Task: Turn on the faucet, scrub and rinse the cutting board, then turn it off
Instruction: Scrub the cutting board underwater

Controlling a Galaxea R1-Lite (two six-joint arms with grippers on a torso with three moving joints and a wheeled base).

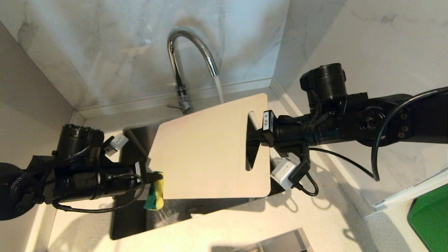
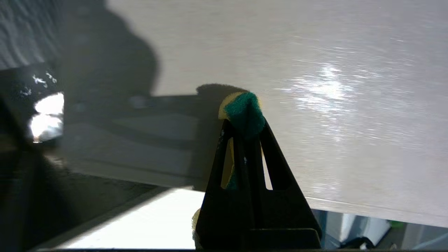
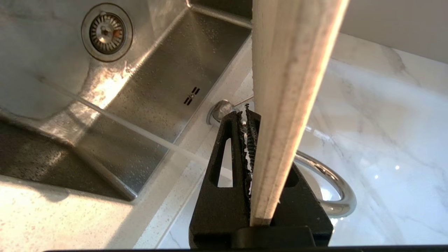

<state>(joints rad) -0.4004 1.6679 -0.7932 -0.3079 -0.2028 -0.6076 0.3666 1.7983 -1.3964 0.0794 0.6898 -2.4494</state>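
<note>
The chrome faucet [image 1: 190,52] runs; its stream [image 1: 218,89] falls behind the far edge of the beige cutting board [image 1: 206,147]. That board hangs tilted over the sink, and my right gripper [image 1: 253,138] is shut on its handle-slot end. Seen from the right wrist, the board's edge [image 3: 287,87] sits clamped in the right gripper [image 3: 259,119], with the faucet's arch [image 3: 332,182] behind. My left gripper [image 1: 154,176] is shut on a yellow-and-green sponge [image 1: 155,190] at the board's near left corner. The left wrist view shows the sponge [image 2: 243,112] against the wet board face [image 2: 315,87].
The steel sink [image 3: 157,87] with its drain [image 3: 106,32] lies below the board. Marble walls close in behind and on the right. A pale counter [image 1: 245,224] runs along the front, and a green tray [image 1: 428,220] sits at the far right.
</note>
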